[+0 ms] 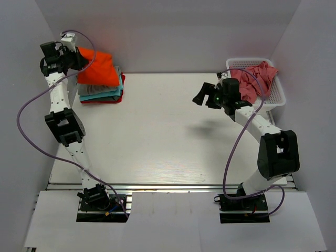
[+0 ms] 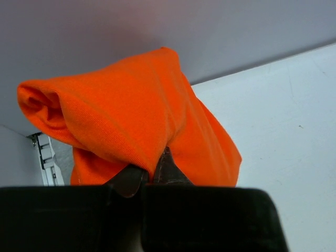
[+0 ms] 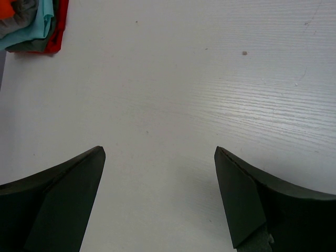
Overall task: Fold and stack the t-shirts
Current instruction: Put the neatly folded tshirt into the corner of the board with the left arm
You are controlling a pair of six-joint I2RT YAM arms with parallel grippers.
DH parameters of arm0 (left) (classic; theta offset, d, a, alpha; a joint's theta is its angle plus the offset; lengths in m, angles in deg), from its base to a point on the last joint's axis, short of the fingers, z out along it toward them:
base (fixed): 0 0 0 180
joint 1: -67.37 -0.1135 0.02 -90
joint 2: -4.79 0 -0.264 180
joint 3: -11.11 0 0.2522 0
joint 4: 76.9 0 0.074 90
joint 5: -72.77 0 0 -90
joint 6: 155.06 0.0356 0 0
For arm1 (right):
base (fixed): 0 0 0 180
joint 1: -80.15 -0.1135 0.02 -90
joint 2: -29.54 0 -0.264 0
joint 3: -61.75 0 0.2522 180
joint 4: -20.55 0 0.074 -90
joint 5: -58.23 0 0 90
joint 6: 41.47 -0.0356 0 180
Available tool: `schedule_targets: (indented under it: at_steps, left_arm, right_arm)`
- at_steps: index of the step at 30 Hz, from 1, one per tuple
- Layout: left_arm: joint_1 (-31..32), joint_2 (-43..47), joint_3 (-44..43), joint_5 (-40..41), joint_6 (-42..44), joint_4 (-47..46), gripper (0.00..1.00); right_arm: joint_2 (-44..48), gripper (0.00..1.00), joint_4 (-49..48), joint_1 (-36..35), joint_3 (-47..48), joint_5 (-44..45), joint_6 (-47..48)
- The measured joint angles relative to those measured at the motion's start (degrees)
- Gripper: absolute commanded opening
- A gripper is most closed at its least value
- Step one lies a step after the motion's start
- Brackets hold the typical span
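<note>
Clamped on a fold of the bright orange-red t-shirt (image 2: 131, 115), the left gripper (image 2: 152, 176) is seen with its jaws pinched together. The cloth is draped up over the fingers and bunched ahead of them. From above, a stack of folded t-shirts (image 1: 102, 93) in grey, teal and red layers is found just below and beside that gripper. Whether the orange cloth rests on the stack or hangs just clear of it cannot be told for certain. The right gripper (image 3: 160, 152) is spread wide, with nothing between its fingers, and is poised above the bare table (image 1: 157, 136). Behind it, a dusty pink t-shirt (image 1: 254, 79) is heaped in a white mesh basket (image 1: 278, 94). Well ahead of it, the stack is glimpsed at the corner of the wrist view.
</note>
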Motion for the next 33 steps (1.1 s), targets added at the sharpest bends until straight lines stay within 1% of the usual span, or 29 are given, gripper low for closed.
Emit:
schedule_targets:
  at_steps: [6,12,13,14,15,16,17,20,27,31,33]
  left_arm:
    - [-2.0,-6.0,-0.6,-1.0,-0.7,-1.7,0.0]
    - [-2.0,-10.9,-0.5,2.0,-1.8,-4.2,0.0]
    - [-2.0,-11.0,-0.5,2.6,-2.3,-4.9,0.04]
    - [-2.0,-11.0,-0.5,3.3,-3.0,-5.7,0.1]
    - [-2.0,-11.0,-0.6,3.9,-3.5,-6.6,0.23]
    - [-2.0,-11.0,-0.9,4.7,-4.3,-7.2,0.66]
    - [-2.0,-11.0,-1.0,5.3,-4.5,-7.8,0.99]
    - [-2.0,-11.0,-1.2,8.1,-6.4,-10.1,1.0]
    - [-1.6,-10.9,-0.8,16.6,-10.5,-11.6,1.0]
    - [-0.9,-10.6,-0.4,26.1,-14.6,-11.0,1.0]
    - [-0.5,-9.1,1.2,31.3,-17.2,-10.2,1.0]
  right_arm:
    - [-1.1,0.9,1.4,-0.3,0.8,0.0,-0.7]
    - [-1.9,0.9,2.7,-1.1,1.7,0.1,-0.8]
    - [-2.0,0.9,2.8,-1.2,2.0,0.1,-0.8]
    - [-2.1,0.9,3.1,-1.3,2.2,0.2,-0.8]
    - [-2.4,0.9,3.4,-1.5,2.7,0.2,-0.8]
    - [-2.6,0.9,3.7,-1.6,3.0,0.3,-0.7]
    - [-2.7,0.9,4.0,-1.7,3.2,0.3,-0.7]
    - [-2.7,0.9,5.6,-2.0,3.4,0.6,-0.4]
    - [-2.4,0.9,7.5,-2.0,3.4,1.6,0.9]
    - [0.0,0.9,8.0,-2.0,1.7,2.6,1.4]
    - [2.2,0.9,7.9,-2.0,0.3,3.1,1.8]
